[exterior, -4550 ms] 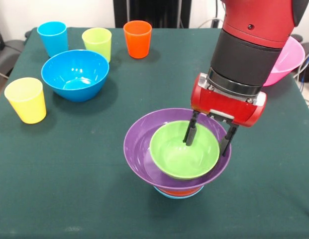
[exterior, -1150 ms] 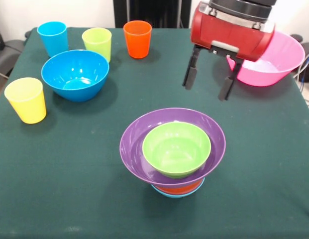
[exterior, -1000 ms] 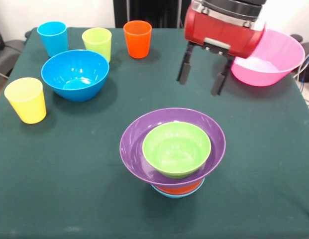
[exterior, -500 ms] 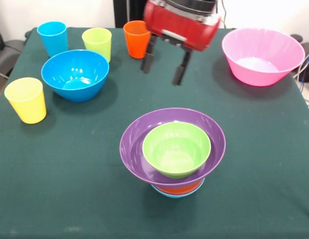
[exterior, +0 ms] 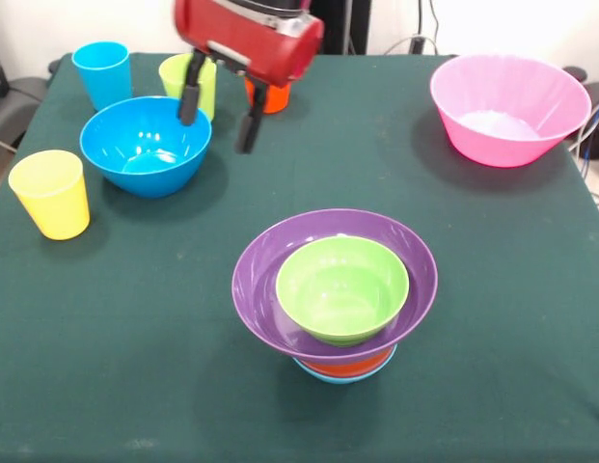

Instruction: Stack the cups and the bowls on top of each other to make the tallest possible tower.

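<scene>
the red gripper is held with fingers apart, empty, beside the deep blue plastic bowl. the orange plastic tumbler is partly hidden behind it. a small green bowl is nested in the wide purple bowl.

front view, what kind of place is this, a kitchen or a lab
Most likely a robot lab, not a kitchen: a red gripper hangs over a table with a dark green cloth, set with toy-like plastic cups and bowls, and cables run behind.

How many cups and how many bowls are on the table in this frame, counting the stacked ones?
Cups: 4 – blue cup, lime green cup, orange cup partly behind the claw, yellow cup.
Bowls: 6 – pink bowl, deep blue bowl, purple bowl, green bowl, orange bowl, light-blue bowl.
Total: 10
</scene>
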